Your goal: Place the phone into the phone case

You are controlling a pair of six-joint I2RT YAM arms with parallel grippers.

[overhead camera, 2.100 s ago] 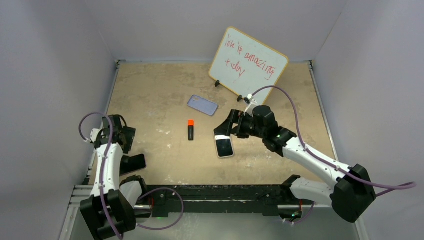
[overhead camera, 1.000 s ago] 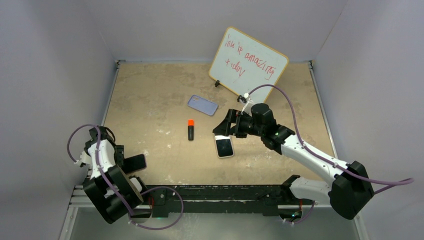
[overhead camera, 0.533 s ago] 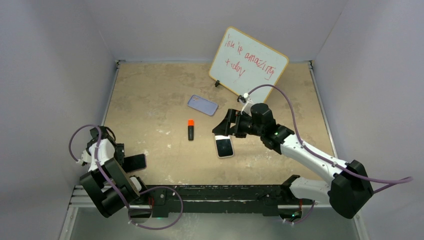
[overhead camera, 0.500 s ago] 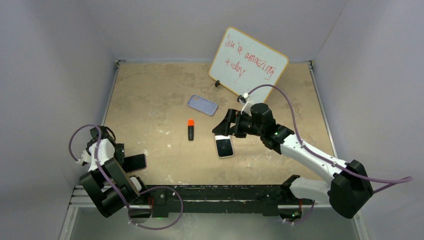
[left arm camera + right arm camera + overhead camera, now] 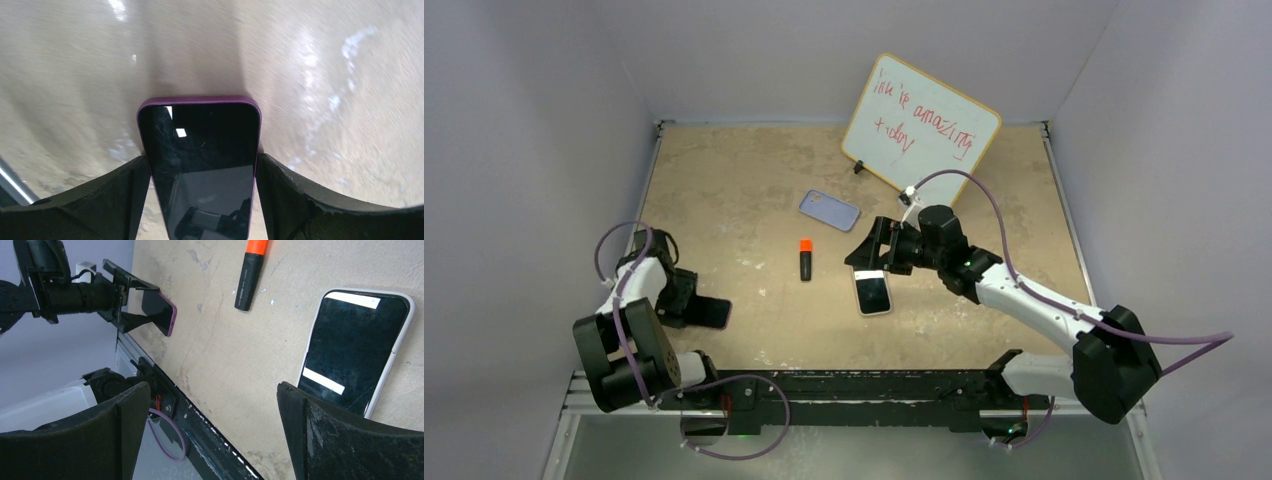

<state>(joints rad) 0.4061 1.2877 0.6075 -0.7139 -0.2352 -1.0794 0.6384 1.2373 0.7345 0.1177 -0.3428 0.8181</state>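
The phone (image 5: 874, 293), black-screened with a white edge, lies flat mid-table; the right wrist view shows the phone (image 5: 357, 350) just beyond one finger. My right gripper (image 5: 869, 255) hovers open over its far end, nothing between the fingers. The lavender phone case (image 5: 829, 210) lies apart, farther back. At the near left, my left gripper (image 5: 694, 310) has its fingers pressed against both long sides of a second, purple-edged phone (image 5: 200, 150), which also shows in the right wrist view, purple-edged phone (image 5: 162, 310).
A black marker with an orange cap (image 5: 805, 260) lies between the two phones. A whiteboard with red writing (image 5: 921, 125) stands propped at the back. The black rail (image 5: 864, 385) runs along the near edge.
My left arm has swung in and its fingers have closed in onto the purple-edged phone, which has shifted slightly up and to the right. The right gripper has barely moved.
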